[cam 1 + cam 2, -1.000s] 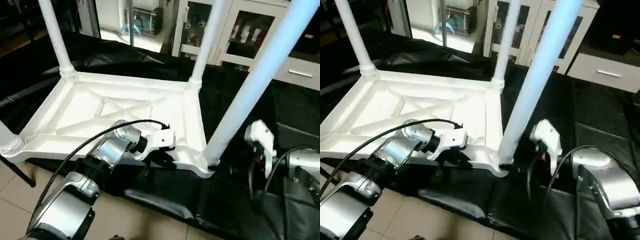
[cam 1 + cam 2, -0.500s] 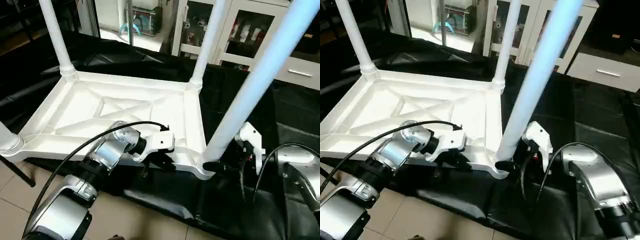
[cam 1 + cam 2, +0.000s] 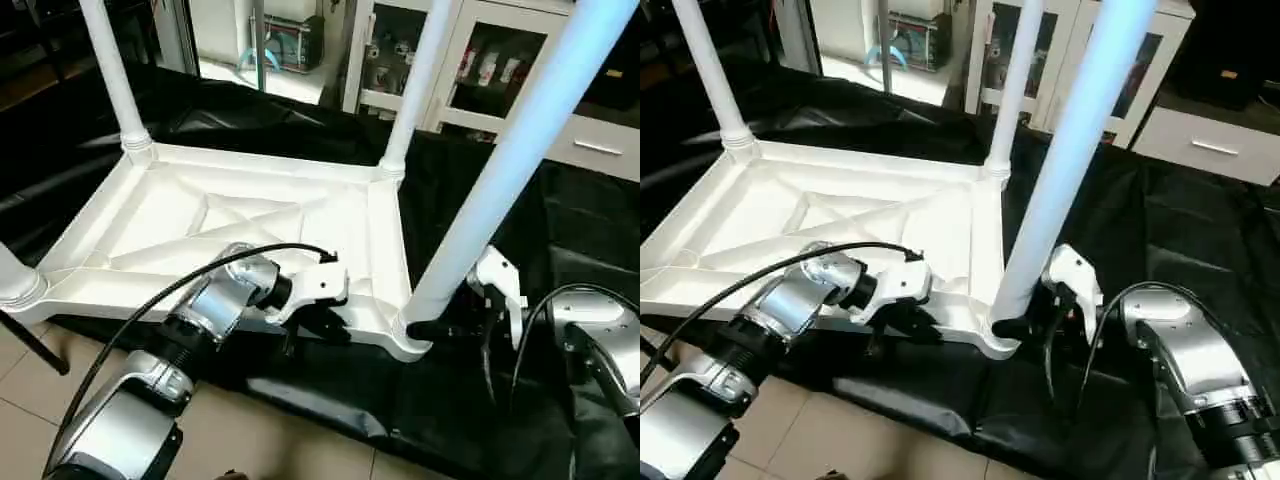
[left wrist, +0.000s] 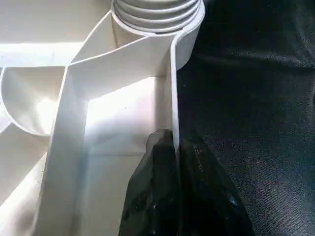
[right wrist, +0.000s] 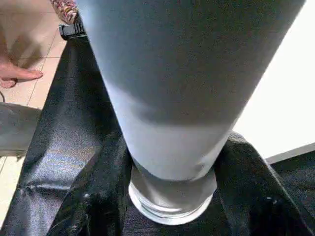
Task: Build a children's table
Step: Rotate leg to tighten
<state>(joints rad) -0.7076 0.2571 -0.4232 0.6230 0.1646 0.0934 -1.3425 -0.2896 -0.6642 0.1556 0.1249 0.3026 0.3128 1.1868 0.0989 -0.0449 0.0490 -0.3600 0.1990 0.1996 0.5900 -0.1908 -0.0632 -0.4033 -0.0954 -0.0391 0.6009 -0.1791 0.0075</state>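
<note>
White legs [image 3: 520,150] stand in the upturned tabletop's [image 3: 160,215] corner sockets.

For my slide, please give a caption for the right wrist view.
Right claw closing around the base of a white table leg above the black mat.

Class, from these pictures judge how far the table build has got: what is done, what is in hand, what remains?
Done: all four legs stand in the upturned tabletop. In hand: the left gripper pinches the tabletop's near rim, while the right gripper has a finger on each side of the near right leg, just above its socket. Left: probably seating that leg fully, then turning the table upright.
</note>
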